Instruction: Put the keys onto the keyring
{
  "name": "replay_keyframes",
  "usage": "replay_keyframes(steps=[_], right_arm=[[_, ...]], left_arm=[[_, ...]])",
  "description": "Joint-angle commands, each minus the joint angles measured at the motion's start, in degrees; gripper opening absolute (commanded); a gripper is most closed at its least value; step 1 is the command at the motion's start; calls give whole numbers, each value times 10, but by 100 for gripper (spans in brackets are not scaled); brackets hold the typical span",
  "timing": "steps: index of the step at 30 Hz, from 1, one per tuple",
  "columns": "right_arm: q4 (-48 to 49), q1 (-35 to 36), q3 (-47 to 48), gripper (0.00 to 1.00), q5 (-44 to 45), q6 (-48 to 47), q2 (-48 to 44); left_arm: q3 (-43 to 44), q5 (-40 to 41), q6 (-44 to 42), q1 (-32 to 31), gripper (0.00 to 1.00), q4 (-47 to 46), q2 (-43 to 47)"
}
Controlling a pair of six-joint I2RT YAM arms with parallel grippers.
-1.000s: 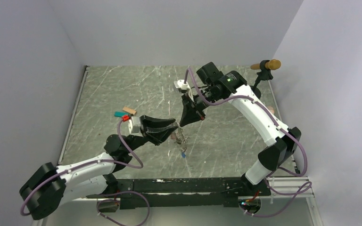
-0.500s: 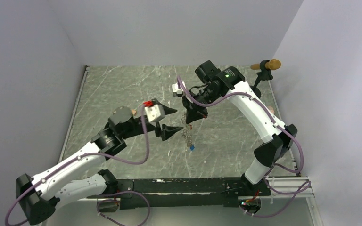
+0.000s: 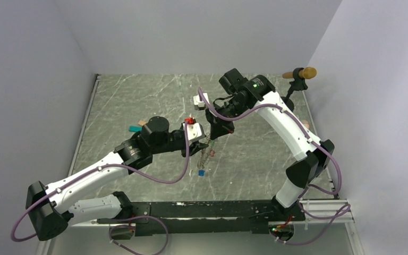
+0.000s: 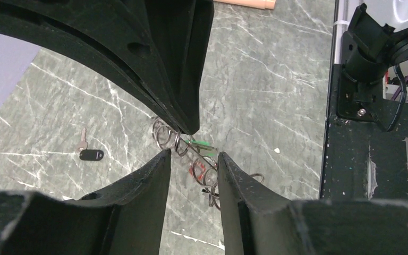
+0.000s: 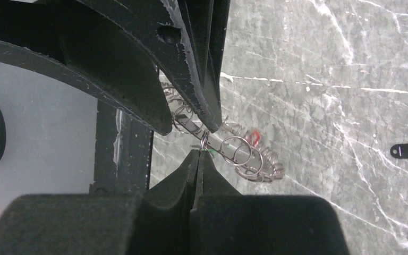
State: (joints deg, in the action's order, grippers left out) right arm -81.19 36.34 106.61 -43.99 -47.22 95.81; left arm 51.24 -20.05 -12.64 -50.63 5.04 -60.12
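Your left gripper (image 4: 191, 157) has swung back in, jaws half spread around the keyring (image 4: 202, 171), which dangles mid-air from your right gripper's (image 5: 201, 149) pressed-together tips, blue key (image 3: 201, 172) lowest, so a regrasp looks possible.

top: high, rear | wrists: close, downward | shared: keyring (image 5: 236, 150)

soft, even light, weak shadows on the table (image 3: 127, 101); the left claw (image 4: 194, 154) is dark and blurred up close.
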Motion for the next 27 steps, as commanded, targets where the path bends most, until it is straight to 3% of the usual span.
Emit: replay_keyframes(steps=[1,17,22,26,27], right_arm=[[-10,2,25,0,-18,-8,-2],[-14,2,23,0,-35,-14,-2],[-15,2,23,0,-38,-15,-3],[-16,2,23,0,-39,-16,-2],[-17,2,23,0,-40,-16,-3]], left_arm=[[23,16,-13,-6,42,-13,0],[18,24,-2,-11,35,-46,-9],[29,12,-3,-10,22,-40,-23],[35,7,-4,-10,1,-34,-29],[36,7,-4,-11,0,-32,-29]])
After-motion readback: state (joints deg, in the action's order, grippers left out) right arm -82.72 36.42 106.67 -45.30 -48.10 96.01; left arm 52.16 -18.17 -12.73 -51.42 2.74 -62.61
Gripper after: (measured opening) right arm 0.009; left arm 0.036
